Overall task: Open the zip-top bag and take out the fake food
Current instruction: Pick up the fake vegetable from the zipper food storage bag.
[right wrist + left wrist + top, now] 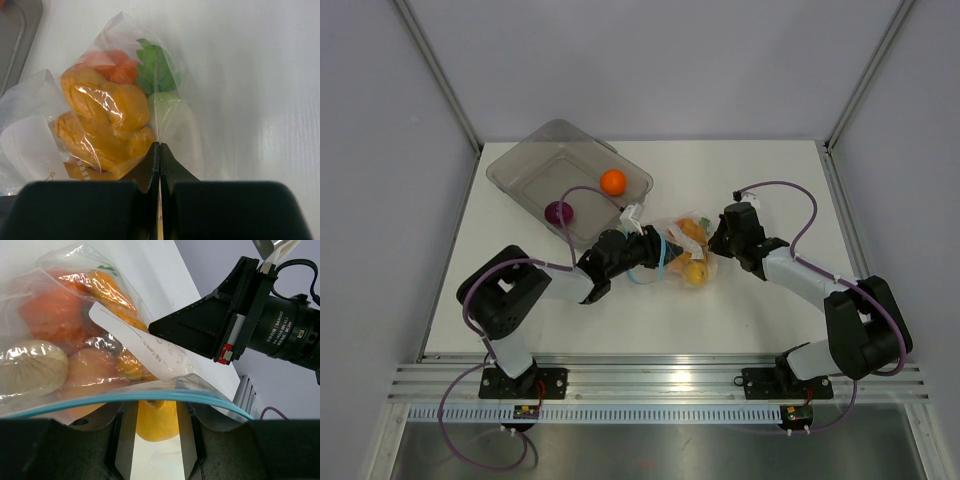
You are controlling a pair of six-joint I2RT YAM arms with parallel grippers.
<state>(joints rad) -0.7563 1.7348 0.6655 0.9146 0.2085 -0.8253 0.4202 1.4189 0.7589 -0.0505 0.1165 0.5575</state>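
Note:
The zip-top bag (685, 245) lies mid-table between both arms, packed with fake food (692, 232). My left gripper (660, 252) reaches into its mouth. In the left wrist view the teal zip strip (150, 396) arches over my fingers (127, 435), and my left gripper (156, 412) is part open, with a yellow piece (157, 425) that fills the gap between them. My right gripper (720, 238) is shut on the bag's far clear edge (172, 115). The right wrist view shows its closed jaws pinching that plastic, with orange pieces (105, 107) and a green leaf (152, 72) just beyond.
A grey translucent tray (535, 160) sits at the back left and holds an orange ball (612, 181) and a purple piece (559, 213). It lies close behind the left arm's wrist. White walls ring the table.

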